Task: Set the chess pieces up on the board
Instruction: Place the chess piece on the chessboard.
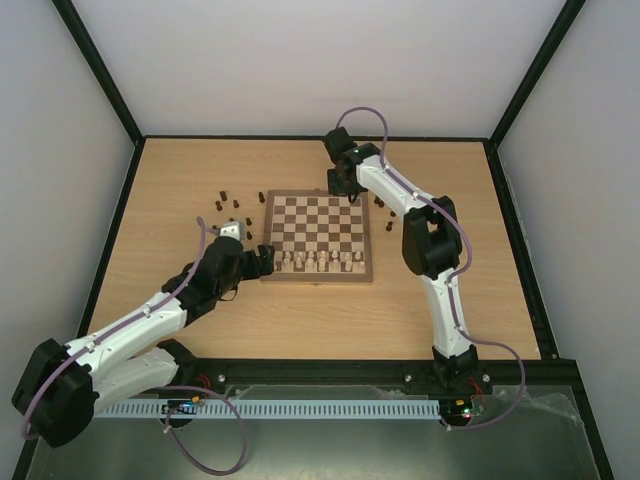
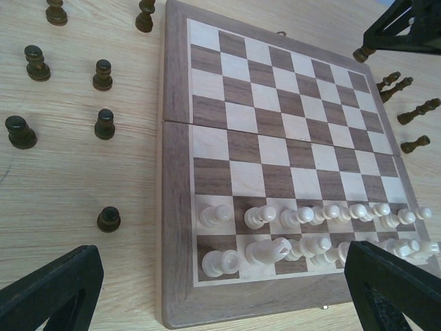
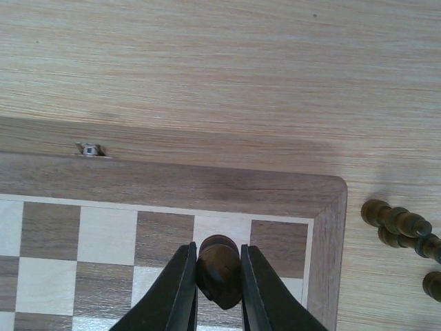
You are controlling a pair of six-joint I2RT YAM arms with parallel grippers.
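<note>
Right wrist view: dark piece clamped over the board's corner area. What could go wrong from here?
1. The dark piece sits between the right jaws near the board rim; released off-centre or tilted, it may topple.
2. The loose dark pieces lying beside that corner could get knocked when the arm pulls away.
3. The left jaws, open, hang by the crowded cream pieces; a sweep could tip them.

Top cam sees the whole chessboard point(image 1: 318, 237) from high up. Left wrist looks low across it from its near-left corner. Right wrist's straight down, close on the far-right corner, which both wrists catch.
</note>
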